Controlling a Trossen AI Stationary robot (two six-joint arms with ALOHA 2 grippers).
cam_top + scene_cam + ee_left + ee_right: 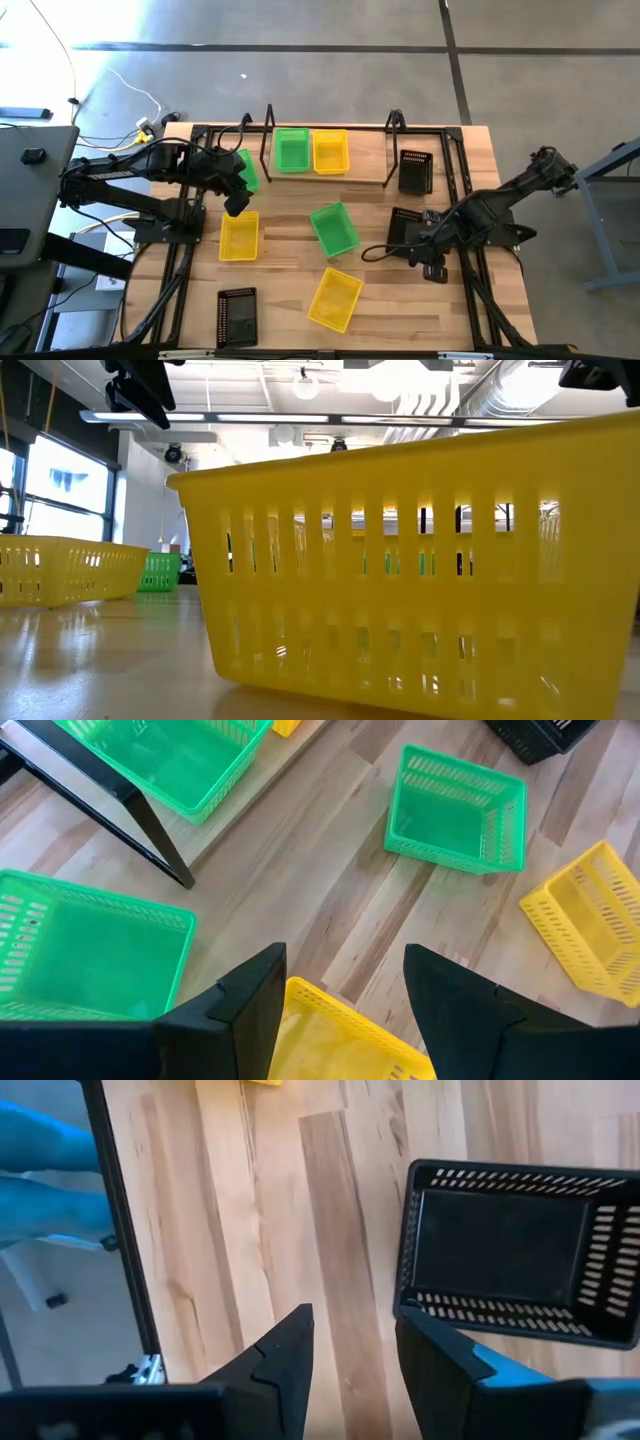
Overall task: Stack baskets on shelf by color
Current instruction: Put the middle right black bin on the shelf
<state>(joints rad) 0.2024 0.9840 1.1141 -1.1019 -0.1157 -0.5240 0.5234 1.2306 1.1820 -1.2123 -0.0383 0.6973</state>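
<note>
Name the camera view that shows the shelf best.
The high view: the whole shelf shows, carrying a green basket and a yellow basket. The left wrist view catches one frame leg; the low and right wrist views show none clearly.

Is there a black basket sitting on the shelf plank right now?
No; in the high view the shelf holds only a green basket and a yellow basket.

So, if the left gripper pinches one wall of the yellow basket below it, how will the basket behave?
The yellow basket probably lifts easily: thin slotted plastic, empty. Held by one wall in the left gripper, it may tilt. The wall might flex slightly.
</note>
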